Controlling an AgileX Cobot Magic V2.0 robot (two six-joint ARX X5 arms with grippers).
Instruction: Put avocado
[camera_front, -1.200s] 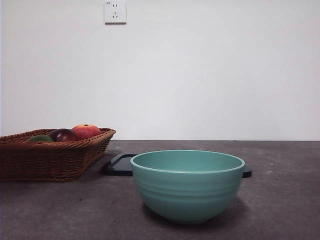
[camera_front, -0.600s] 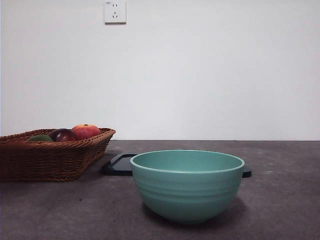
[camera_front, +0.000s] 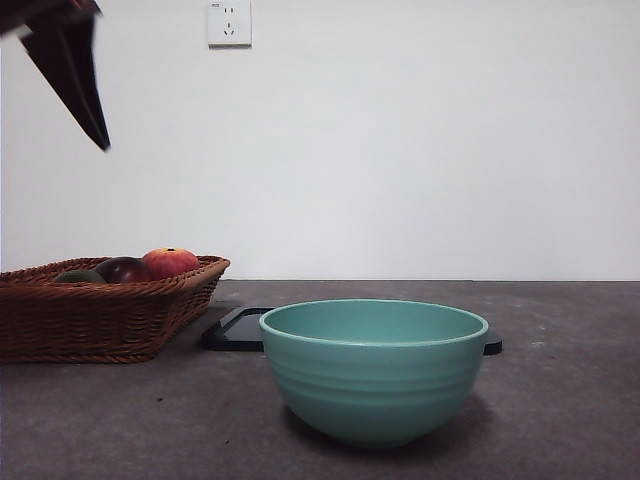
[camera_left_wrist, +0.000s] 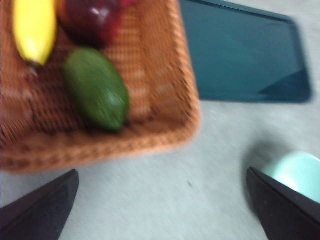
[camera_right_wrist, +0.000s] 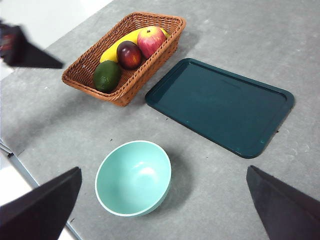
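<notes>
Dull dark-green avocado (camera_right_wrist: 106, 75), oval, lying on its side, near end of wicker basket (camera_right_wrist: 90, 83)

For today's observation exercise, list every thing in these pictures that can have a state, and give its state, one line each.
avocado: lying in the basket, untouched.
basket: upright on the table, holding four fruits.
banana: lying in the basket.
dark red fruit: in the basket, beside the apple.
apple: in the basket.
teal bowl: upright, empty.
dark tray: flat, empty.
left claw: open, above the table near the basket.
right claw: open, high above the table.

Grey table (camera_right_wrist: 240, 30): wicker basket (camera_right_wrist: 80, 75), teal bowl (camera_right_wrist: 133, 178), dark tray (camera_right_wrist: 220, 105).
</notes>
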